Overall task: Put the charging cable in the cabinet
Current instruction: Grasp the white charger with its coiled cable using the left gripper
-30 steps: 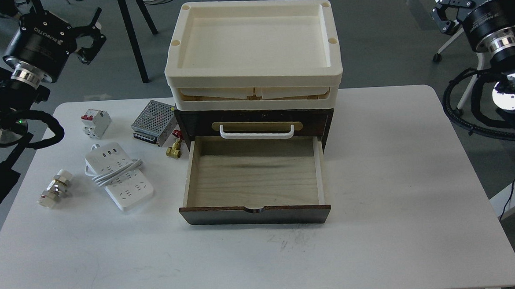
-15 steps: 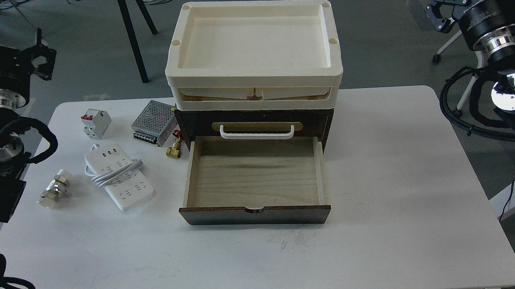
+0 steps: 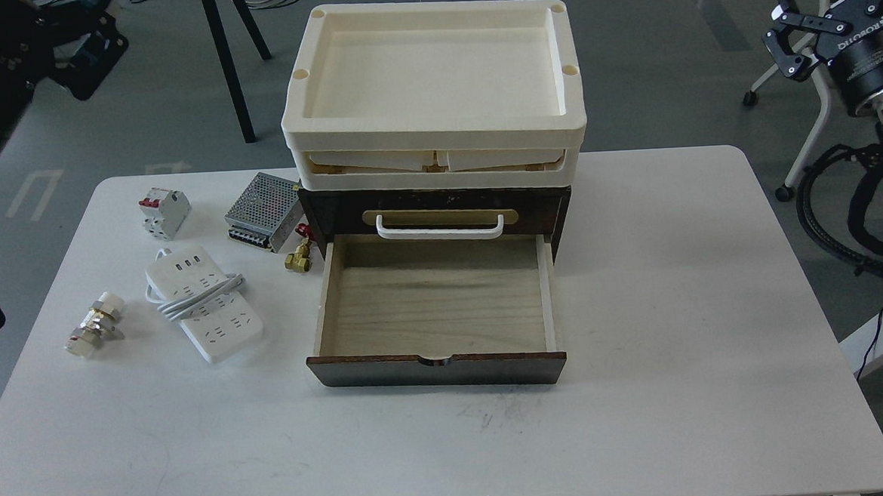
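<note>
The charging cable (image 3: 204,303) is a flat white power strip with its cord looped across it. It lies on the table left of the cabinet (image 3: 439,203). The cabinet's lower drawer (image 3: 436,370) is pulled out and its pale wood inside is empty. My left gripper (image 3: 95,48) is a dark shape at the top left, off the table and far behind the strip; its fingers cannot be told apart. My right gripper (image 3: 829,5) is at the top right, off the table, with fingers spread and nothing in it.
Stacked cream trays (image 3: 435,127) sit on top of the cabinet. A white-and-red circuit breaker (image 3: 162,210), a silver perforated box (image 3: 262,210), a brass valve (image 3: 300,255) and a metal fitting (image 3: 94,325) lie around the strip on the white table (image 3: 701,302).
My left arm has swung up and left, away from the table's left edge to the top left corner. My right arm has shifted slightly right. Nothing on the table has moved.
</note>
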Robot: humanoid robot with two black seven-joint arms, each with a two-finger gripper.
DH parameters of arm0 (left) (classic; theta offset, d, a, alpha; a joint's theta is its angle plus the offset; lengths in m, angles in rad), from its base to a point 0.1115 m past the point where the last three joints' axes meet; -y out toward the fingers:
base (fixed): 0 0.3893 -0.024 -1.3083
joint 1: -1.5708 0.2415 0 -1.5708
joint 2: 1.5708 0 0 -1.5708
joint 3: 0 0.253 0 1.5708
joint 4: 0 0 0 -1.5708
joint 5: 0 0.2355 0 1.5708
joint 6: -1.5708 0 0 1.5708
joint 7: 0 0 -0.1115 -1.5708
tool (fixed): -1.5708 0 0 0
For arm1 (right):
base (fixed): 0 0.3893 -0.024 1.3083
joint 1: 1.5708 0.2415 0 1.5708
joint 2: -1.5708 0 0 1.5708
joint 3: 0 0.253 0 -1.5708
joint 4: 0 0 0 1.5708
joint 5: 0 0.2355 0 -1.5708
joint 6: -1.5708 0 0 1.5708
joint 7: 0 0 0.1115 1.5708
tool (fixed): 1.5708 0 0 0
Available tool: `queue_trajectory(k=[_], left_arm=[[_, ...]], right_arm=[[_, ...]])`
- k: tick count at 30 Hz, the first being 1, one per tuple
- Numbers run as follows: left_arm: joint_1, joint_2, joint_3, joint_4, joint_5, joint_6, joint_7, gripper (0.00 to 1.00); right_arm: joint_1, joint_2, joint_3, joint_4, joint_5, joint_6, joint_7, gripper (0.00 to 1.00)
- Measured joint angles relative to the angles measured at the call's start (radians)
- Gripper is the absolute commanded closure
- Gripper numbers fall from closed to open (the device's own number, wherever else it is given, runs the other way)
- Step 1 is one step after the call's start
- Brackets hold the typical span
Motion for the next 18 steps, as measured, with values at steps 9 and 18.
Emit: queue_trajectory(k=[9, 18], left_arm=[[0.005, 0.187, 0.348, 0.065, 0.943, 0.124, 0.0, 0.03], [-0.133, -0.132, 0.513, 0.564, 1.525, 0.25, 0.0, 0.07]], right_arm=[[-0.176, -0.057, 0.105, 0.071, -0.001, 0.0, 0.0, 0.0], [-0.193, -0.054, 0.106, 0.068, -0.003, 0.001, 0.0, 0.0]])
